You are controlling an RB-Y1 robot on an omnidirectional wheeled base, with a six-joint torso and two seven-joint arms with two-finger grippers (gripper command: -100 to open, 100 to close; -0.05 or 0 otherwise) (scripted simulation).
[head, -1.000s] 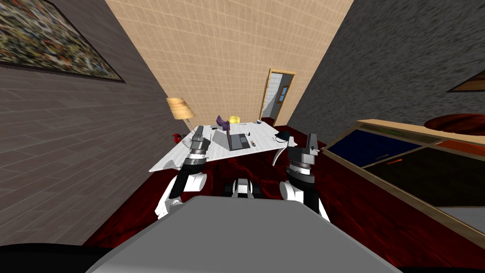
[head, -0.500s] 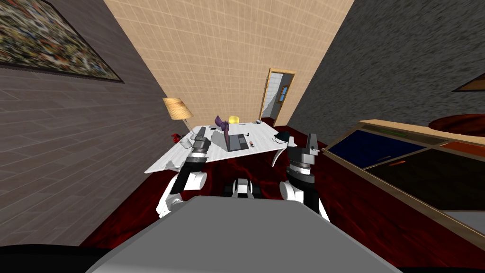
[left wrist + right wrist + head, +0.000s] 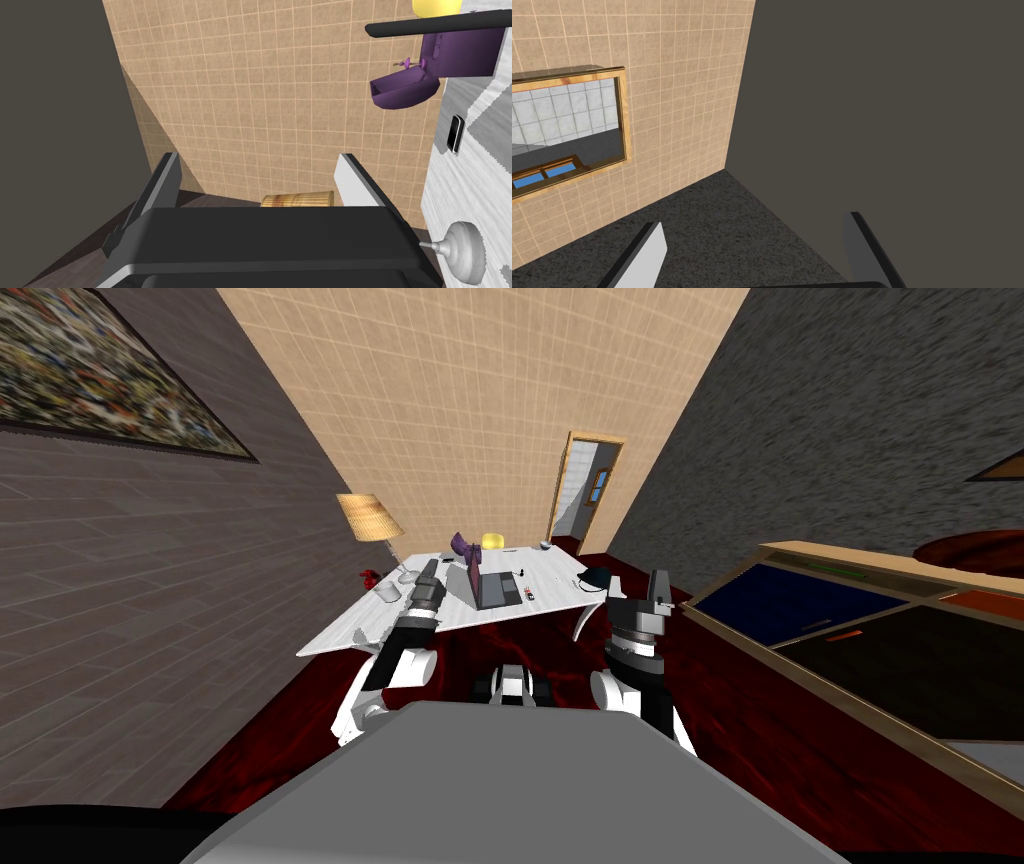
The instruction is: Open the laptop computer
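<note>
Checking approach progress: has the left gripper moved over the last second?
Yes. In the head view the left gripper has advanced over the white table, closing on the laptop.

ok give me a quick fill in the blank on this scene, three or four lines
1. The laptop sits on a white ___.
2. The arm stretched towards the laptop is the robot's ___ one.
3. The left gripper has its fingers ___.
4. Next to the purple object stands a ___ one.

Missing words: table; left; open; yellow.
</note>
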